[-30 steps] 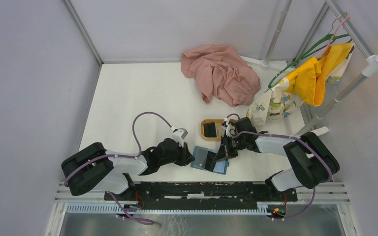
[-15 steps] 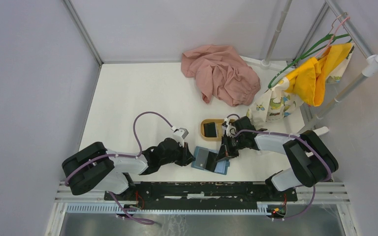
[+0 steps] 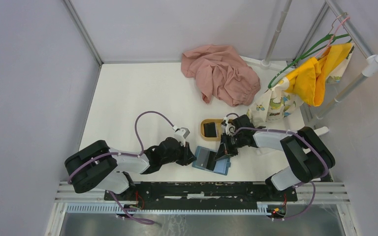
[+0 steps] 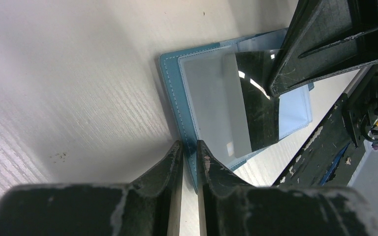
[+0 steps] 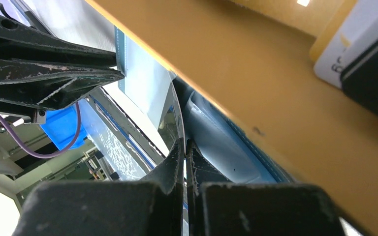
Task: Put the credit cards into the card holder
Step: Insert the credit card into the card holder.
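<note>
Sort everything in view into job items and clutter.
Job: card holder, pinched by left gripper; card in right gripper; second card, lying in tray.
Clutter: pink cloth; yellow garment on the rack; printed cloth.

We find the holder (image 3: 221,168) between left gripper (image 3: 191,158) and right gripper (image 3: 222,153), a card (image 3: 205,159) on it. Just behind sits the tray (image 3: 203,130), a second card (image 3: 209,129) in it; the cloth (image 3: 221,73) lies well behind.
</note>
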Controlling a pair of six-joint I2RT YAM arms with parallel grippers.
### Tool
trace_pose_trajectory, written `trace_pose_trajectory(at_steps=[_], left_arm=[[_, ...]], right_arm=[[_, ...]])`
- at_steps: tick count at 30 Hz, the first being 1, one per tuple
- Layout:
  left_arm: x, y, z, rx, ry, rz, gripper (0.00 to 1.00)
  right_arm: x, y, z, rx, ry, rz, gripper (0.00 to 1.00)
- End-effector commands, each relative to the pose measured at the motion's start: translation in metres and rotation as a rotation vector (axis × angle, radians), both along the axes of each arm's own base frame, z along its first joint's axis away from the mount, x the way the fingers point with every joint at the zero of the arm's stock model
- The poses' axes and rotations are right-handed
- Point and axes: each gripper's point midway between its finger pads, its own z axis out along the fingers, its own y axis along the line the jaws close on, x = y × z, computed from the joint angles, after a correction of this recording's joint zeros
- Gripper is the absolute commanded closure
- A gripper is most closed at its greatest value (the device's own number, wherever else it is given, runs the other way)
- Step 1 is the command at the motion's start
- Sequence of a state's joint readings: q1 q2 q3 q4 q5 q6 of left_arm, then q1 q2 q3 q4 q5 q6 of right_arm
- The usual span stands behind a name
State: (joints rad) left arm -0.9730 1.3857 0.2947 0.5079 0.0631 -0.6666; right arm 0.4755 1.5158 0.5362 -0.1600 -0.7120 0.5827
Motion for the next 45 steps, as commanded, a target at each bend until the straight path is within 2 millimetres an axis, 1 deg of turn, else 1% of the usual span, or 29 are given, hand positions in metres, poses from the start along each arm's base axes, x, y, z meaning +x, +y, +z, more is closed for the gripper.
trace_pose_trajectory(at_steps=[1,5,9,11,13,15,18,21,24,26,28,30,32,35,38,41,42,43,45], left_arm=[[0.002,-0.023,0.024,-0.088,-0.043,-0.056,0.79],[0.002,-0.023,0.023,-0.087,-0.042,-0.057,0.79],[0.002,-0.027,0.022,-0.092,-0.037,-0.064,0.78],[0.002,-0.028,0.021,-0.092,-0.032,-0.066,0.78],[0.003,-0.029,0.022,-0.096,-0.031,-0.062,0.77],[0.004,-0.029,0.023,-0.100,-0.033,-0.050,0.75],[0.007,-0.026,0.026,-0.100,-0.040,-0.018,0.68],[0.014,-0.014,0.027,-0.066,-0.047,0.045,0.59],[0.021,0.002,0.035,-0.028,-0.074,0.119,0.52],[0.021,0.007,0.046,-0.035,-0.088,0.132,0.52],[0.017,0.006,0.060,-0.071,-0.098,0.123,0.52],[0.012,0.000,0.074,-0.118,-0.097,0.105,0.55],[0.004,-0.010,0.086,-0.157,-0.098,0.080,0.59],[-0.009,-0.034,0.093,-0.176,-0.100,0.037,0.63],[-0.023,-0.062,0.092,-0.147,-0.113,-0.004,0.65],[-0.032,-0.088,0.081,-0.076,-0.116,-0.021,0.70],[-0.032,-0.099,0.082,-0.055,-0.119,-0.017,0.73],[-0.031,-0.105,0.078,-0.020,-0.125,-0.004,0.75],[-0.029,-0.114,0.068,0.061,-0.135,0.024,0.80]], right_arm=[[0.001,-0.014,-0.022,-0.119,0.050,-0.055,1.00],[0.003,-0.009,-0.019,-0.094,0.055,-0.046,1.00],[0.005,-0.004,-0.016,-0.063,0.024,-0.019,1.00],[0.006,-0.001,-0.014,-0.053,0.006,-0.005,0.97],[0.008,0.000,-0.013,-0.053,-0.011,0.006,0.93],[0.009,0.002,-0.013,-0.049,-0.016,0.011,0.92],[0.013,0.003,-0.011,-0.043,-0.030,0.014,0.91],[0.015,0.005,-0.010,-0.036,-0.041,0.016,0.89],[0.015,0.005,-0.008,-0.028,-0.051,0.017,0.86],[0.015,0.005,-0.007,-0.025,-0.061,0.018,0.84],[0.016,0.005,-0.005,-0.021,-0.068,0.016,0.82],[0.016,0.006,-0.004,-0.017,-0.072,0.019,0.81],[0.017,0.006,-0.002,-0.010,-0.080,0.020,0.79],[0.017,0.007,0.000,-0.004,-0.092,0.019,0.79],[0.018,0.006,0.000,-0.003,-0.096,0.019,0.79],[0.018,0.006,0.000,-0.005,-0.098,0.015,0.79],[0.018,0.006,-0.001,-0.005,-0.097,0.016,0.79],[0.018,0.006,0.000,-0.005,-0.098,0.014,0.79],[0.017,0.006,0.000,-0.004,-0.097,0.016,0.80]])
